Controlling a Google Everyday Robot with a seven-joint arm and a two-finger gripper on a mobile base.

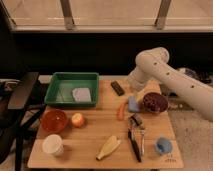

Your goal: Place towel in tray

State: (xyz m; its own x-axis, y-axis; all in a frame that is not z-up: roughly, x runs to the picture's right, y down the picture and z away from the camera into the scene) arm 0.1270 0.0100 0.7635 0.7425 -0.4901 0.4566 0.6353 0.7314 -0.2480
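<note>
Okay, the small pale grey-white folded cloth towel (81, 94) lies flat on the floor of the large green rectangular plastic tray (71, 75). It sits right of the tray's middle, near the right wall but apart from it. Judging by that, the placing looks done.

The white arm's gripper (131, 87) is well apart from the towel, off the tray's right side. It hangs over the wooden table (100, 127) just above the blue rectangular sponge-like pad (133, 104), with the dark red round bowl (154, 102) beside it. The claw is released: fingers spread, nothing seen in them. The fingers themselves are hard to make out against the arm.

Handling guess for the towel:
- Very light, soft and limp.
- It would sag and drape once lifted, and the fold may fall open.
- Not fragile, and not slippery, since cloth gives good friction.

Where to grip, if a re-grasp were needed:
- Come straight down and pinch a bunch of cloth at the middle of the top face, or take the edge facing the tray's open centre.
- Avoid the side nearest the right wall, where there is little finger room.
- Since it lies flat, the fingers must press to the tray floor to catch cloth.

The tray is stiff plastic and may slide if pushed.
</note>
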